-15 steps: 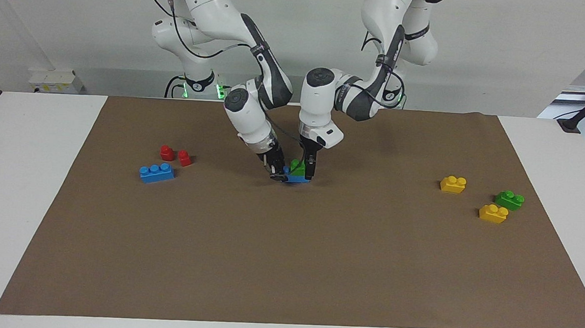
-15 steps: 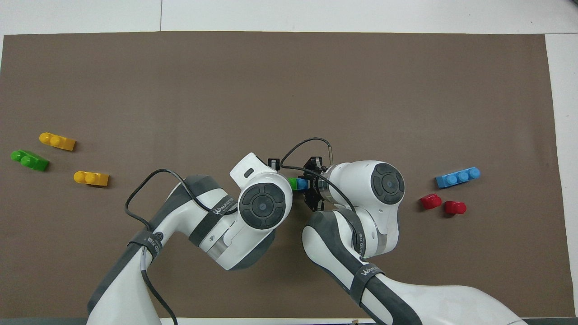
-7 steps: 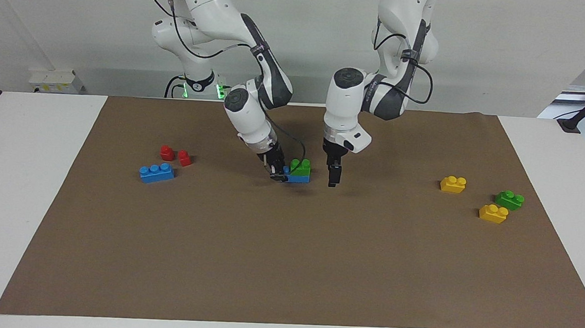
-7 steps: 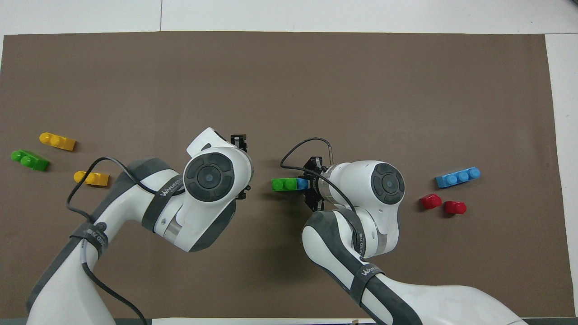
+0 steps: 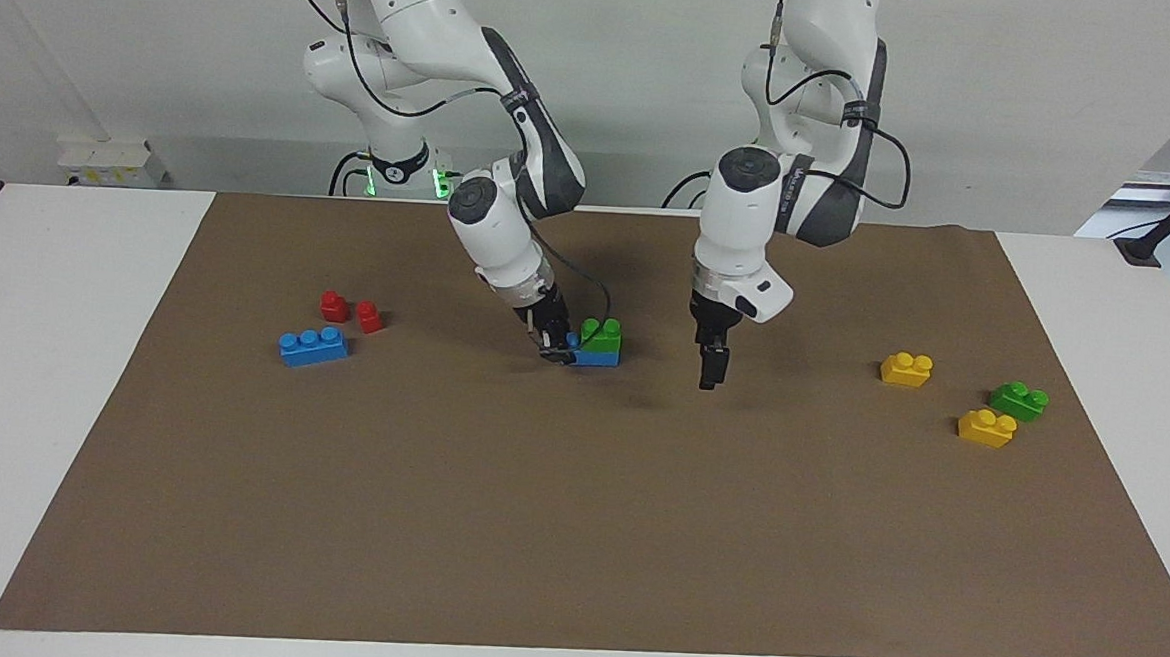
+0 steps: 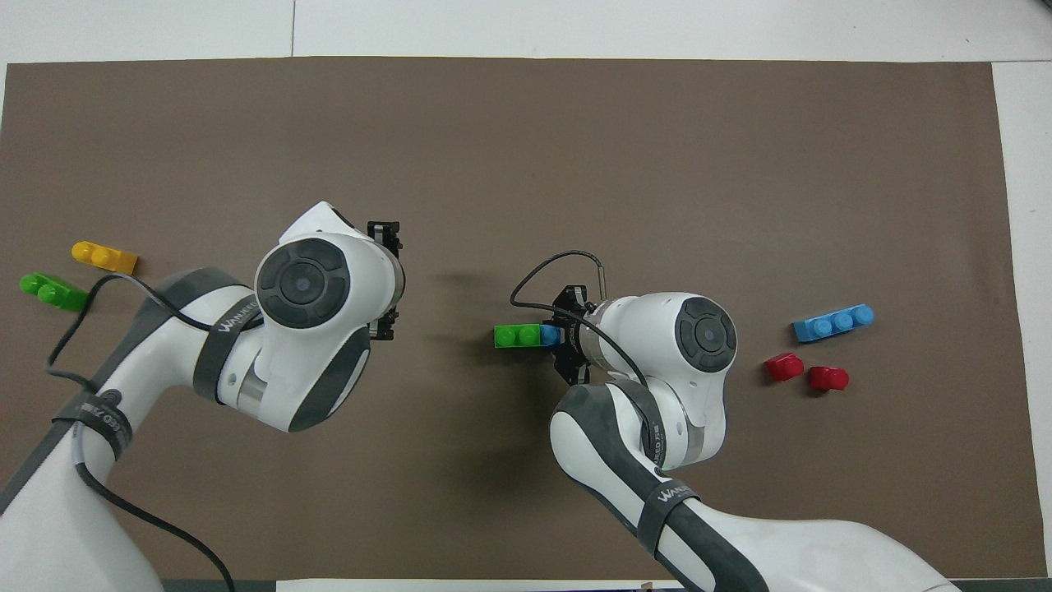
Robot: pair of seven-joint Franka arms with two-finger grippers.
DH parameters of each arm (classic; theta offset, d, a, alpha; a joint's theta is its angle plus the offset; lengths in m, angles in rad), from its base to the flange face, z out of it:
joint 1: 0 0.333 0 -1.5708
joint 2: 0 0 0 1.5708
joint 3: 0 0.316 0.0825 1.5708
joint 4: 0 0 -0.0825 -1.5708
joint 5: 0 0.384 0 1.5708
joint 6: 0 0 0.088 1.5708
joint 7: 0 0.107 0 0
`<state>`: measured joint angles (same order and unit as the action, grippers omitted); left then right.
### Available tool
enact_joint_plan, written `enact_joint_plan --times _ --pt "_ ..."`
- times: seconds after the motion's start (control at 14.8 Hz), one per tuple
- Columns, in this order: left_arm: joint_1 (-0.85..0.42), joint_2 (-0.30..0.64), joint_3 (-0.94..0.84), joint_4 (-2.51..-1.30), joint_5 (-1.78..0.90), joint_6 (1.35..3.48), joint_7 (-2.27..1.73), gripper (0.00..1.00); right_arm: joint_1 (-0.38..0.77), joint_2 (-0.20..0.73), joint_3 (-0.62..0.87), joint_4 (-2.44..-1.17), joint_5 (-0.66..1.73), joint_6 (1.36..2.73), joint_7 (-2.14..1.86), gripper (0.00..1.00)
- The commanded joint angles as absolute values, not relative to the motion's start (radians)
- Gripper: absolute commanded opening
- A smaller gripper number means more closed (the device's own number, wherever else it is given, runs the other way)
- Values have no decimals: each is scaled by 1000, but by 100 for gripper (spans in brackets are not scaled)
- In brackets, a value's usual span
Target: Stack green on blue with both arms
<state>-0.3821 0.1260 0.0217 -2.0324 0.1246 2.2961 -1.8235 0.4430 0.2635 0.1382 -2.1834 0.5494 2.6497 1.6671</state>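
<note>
A green brick point(image 5: 602, 331) point(image 6: 516, 336) sits on a blue brick point(image 5: 598, 357) point(image 6: 549, 335) in the middle of the brown mat point(image 5: 575, 528). My right gripper point(image 5: 555, 352) point(image 6: 565, 335) is low at the mat, shut on the blue brick's end toward the right arm's side. My left gripper point(image 5: 710, 368) hangs open and empty well above the mat, a short way from the stack toward the left arm's end. In the overhead view its fingers point(image 6: 383, 234) stand wide apart beside the wrist.
A second blue brick point(image 5: 314, 345) and two red bricks point(image 5: 334, 305) point(image 5: 369, 316) lie toward the right arm's end. Two yellow bricks point(image 5: 906, 368) point(image 5: 986, 427) and another green brick point(image 5: 1019, 399) lie toward the left arm's end.
My left gripper has let go of the green brick, leaving it on the blue one, and has drawn away toward the left arm's end. The right gripper has kept still.
</note>
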Motion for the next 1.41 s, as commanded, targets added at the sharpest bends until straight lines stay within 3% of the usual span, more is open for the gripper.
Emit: enact_joint_plan --times 0.0,0.07,0.2,0.27,0.47,0.54,1.35 --pt "-299 101 8 -2022 138 2260 -1714 100 436 264 140 -2203 575 2649 1635 0" --pt "-278 100 9 -2013 138 2258 -1662 100 431 264 140 -2201 575 2643 1635 9" --pt "-232 97 8 -1987 137 2225 -1547 100 428 264 140 -2201 575 2642 1635 50" --pt "-219 100 9 -1968 135 2203 -1475 100 426 262 140 -2201 577 2631 1635 65" --pt "-161 101 9 -1918 132 2126 -1240 100 407 261 140 -2201 577 2619 1634 93" --pt "-149 100 9 -1907 132 2109 -1150 100 405 261 140 -2201 577 2617 1632 97" --pt "-60 81 21 -1757 129 1892 -389 100 104 213 137 -2178 575 2356 1186 97"
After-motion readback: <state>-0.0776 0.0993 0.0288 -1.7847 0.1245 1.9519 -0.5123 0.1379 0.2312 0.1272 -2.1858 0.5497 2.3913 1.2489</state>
